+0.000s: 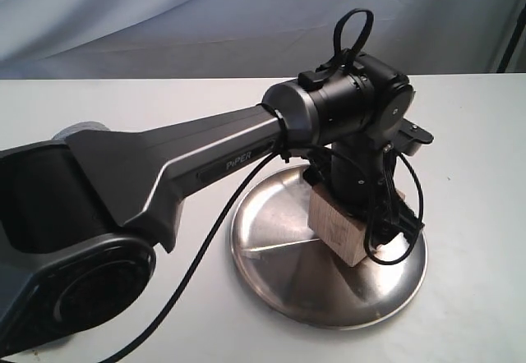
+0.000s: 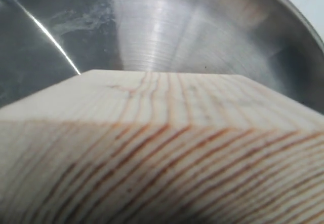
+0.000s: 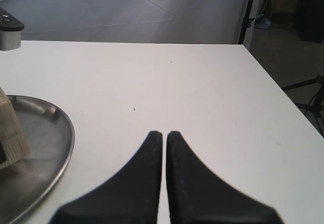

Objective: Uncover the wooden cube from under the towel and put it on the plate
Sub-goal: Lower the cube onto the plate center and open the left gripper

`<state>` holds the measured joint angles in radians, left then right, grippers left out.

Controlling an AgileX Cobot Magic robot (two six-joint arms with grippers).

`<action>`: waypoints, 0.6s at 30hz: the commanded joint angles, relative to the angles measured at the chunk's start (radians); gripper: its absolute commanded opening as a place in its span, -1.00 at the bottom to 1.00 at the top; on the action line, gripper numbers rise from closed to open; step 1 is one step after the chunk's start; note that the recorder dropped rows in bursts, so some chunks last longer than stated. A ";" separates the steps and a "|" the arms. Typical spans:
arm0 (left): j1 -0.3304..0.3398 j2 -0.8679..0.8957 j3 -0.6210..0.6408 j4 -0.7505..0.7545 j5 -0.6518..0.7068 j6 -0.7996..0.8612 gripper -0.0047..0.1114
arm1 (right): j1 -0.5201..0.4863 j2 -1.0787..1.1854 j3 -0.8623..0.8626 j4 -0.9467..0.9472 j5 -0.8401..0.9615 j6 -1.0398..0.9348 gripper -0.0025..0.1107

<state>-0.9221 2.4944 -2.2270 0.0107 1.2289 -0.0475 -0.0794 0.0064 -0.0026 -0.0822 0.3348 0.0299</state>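
Observation:
The wooden cube [image 1: 335,227] is pale with brown grain and sits low over the plate [image 1: 279,256], a shiny round steel dish. My left gripper [image 1: 368,219] comes down on it from above, its black fingers at the cube's sides, shut on it. The cube [image 2: 162,153] fills the left wrist view, with the plate [image 2: 162,31] just beyond; the fingers are hidden there. My right gripper [image 3: 164,134] hovers shut and empty over bare table beside the plate [image 3: 63,133], where the cube's edge [image 3: 11,127] shows. Only a grey scrap of the towel [image 1: 80,128] peeks out behind the left arm.
The left arm's long black link [image 1: 189,166] crosses the left half of the white table [image 1: 477,174], with a cable [image 1: 197,264] hanging off it. A grey backdrop hangs behind. The table's edge [image 3: 283,92] lies near my right gripper, floor and stands beyond.

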 commanded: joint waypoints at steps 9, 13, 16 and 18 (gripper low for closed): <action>-0.008 0.023 -0.011 -0.005 -0.008 -0.007 -0.72 | 0.000 -0.006 0.003 0.000 -0.002 0.000 -0.90; -0.008 0.035 -0.011 -0.011 -0.008 -0.007 -0.51 | 0.000 -0.006 0.003 0.000 -0.002 0.000 -0.90; -0.008 0.033 -0.011 -0.011 -0.008 -0.007 -0.27 | 0.000 -0.006 0.003 0.000 -0.002 0.000 -0.90; -0.008 0.031 -0.011 -0.011 -0.008 -0.007 -0.10 | 0.000 -0.006 0.003 0.000 -0.002 0.000 -0.90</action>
<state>-0.9221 2.5401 -2.2274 0.0000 1.2289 -0.0493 -0.0794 0.0064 -0.0026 -0.0822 0.3348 0.0299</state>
